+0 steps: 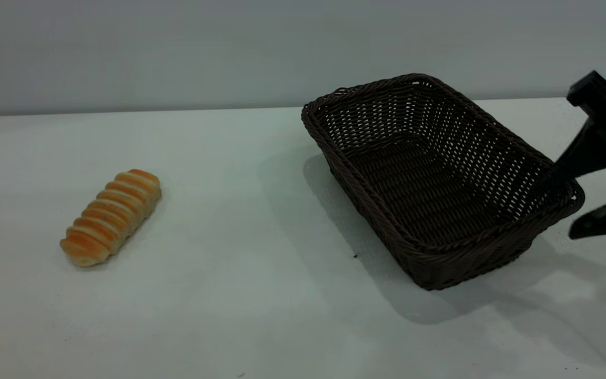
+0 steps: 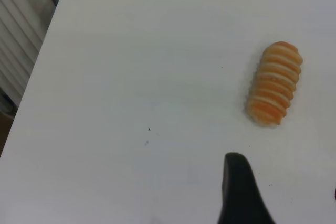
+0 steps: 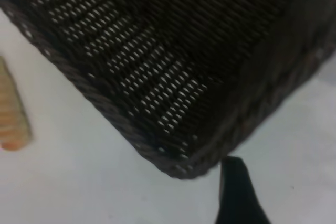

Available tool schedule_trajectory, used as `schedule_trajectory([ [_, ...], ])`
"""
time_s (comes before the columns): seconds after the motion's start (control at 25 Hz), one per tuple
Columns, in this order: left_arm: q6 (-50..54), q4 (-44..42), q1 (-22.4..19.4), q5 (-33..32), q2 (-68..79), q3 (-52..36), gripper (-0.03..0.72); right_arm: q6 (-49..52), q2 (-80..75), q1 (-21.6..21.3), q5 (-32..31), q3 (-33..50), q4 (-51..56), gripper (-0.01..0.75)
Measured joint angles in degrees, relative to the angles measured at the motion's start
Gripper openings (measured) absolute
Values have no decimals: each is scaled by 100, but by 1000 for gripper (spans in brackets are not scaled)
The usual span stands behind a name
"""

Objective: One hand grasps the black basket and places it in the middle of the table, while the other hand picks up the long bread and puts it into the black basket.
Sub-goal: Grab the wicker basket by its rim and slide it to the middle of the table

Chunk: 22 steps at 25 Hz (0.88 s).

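A: Exterior view first. Where does your basket (image 1: pixel 442 179) sit?

B: On the right half of the tabletop (image 1: pixel 261 295), turned at an angle, nothing in it. Your right gripper (image 1: pixel 579 197) is at its right-hand end with the jaws apart, one prong by the rim near the far corner, the other lower beside the wall. Whether either prong touches the wicker, you cannot tell.

A: And the bread (image 1: pixel 111 217)?

B: Lying flat on the left half, well apart from the basket.

A: Left wrist view?

B: You see the bread (image 2: pixel 274 83) on the tabletop (image 2: pixel 147 77), with one dark prong of the left gripper (image 2: pixel 239 192) well away from it, not touching. You cannot tell how those jaws stand.

A: Right wrist view?

B: A basket (image 3: pixel 173 66) corner fills it, one prong just outside the rim, and the bread (image 3: pixel 13 114) shows at the edge.
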<state>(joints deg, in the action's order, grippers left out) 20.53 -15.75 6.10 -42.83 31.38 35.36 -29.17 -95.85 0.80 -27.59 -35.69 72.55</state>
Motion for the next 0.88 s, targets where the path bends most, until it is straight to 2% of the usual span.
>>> schedule_trajectory([
  [0.24, 0, -2, 0, 10, 0, 0, 460, -643, -459, 0, 105, -11, 827, 438],
  [0.52, 4, -6, 0, 10, 0, 0, 460, -1054, -802, 0, 116, -50, 1382, 436],
  [0.88, 4, -6, 0, 10, 0, 0, 460, -1183, -1329, 50, 242, -414, 1673, 436],
])
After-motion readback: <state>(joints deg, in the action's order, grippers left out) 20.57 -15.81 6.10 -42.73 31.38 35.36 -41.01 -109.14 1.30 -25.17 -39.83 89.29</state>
